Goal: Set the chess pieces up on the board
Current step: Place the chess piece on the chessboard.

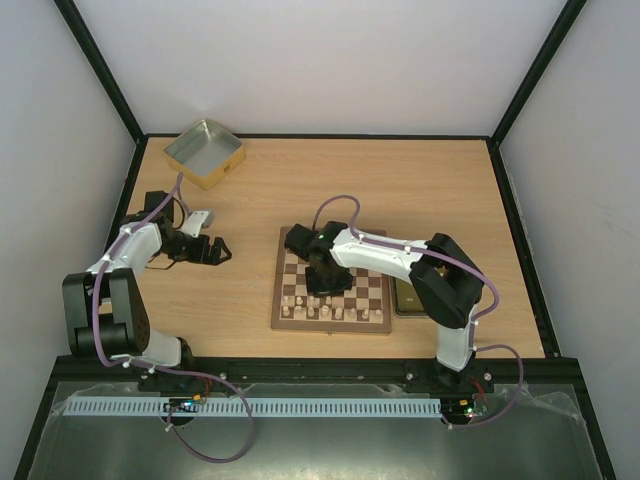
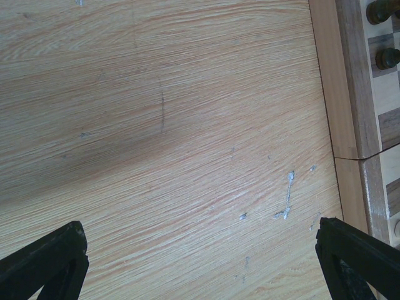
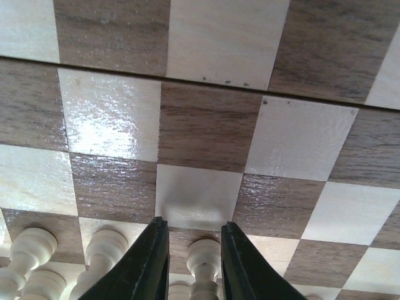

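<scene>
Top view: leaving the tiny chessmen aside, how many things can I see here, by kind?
Robot arms: 2, left arm and right arm
Chessboard: 1
Metal tin: 1
Dark flat object right of the board, partly hidden: 1
Total: 5

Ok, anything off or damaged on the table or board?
Minor only: pale grey smears on the table beside the board's frame, plus a thin dark scratch further out. Cream pawns in view stand upright.
</scene>
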`<state>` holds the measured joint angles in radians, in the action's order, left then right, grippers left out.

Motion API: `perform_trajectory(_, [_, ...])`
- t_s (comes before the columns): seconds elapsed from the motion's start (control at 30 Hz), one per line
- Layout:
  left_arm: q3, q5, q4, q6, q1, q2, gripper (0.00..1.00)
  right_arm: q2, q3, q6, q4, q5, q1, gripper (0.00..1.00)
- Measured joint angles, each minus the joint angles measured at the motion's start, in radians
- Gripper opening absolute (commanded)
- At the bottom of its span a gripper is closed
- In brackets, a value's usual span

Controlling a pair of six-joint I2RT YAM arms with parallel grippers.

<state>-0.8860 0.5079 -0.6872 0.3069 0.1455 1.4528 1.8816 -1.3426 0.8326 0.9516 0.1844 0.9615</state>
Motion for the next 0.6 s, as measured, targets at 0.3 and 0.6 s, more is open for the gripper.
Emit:
perform_trajectory(0.3, [0.0,0.0,0.0,0.0,0.0,0.0,0.99,0.0,0.01,-0.003,0.0,0.036,0.0,0.18])
perform_trajectory(0.6, [0.0,0.0,0.0,0.0,0.0,0.0,0.99,0.0,0.011,-0.007,-0.001,0.058,0.0,0.21])
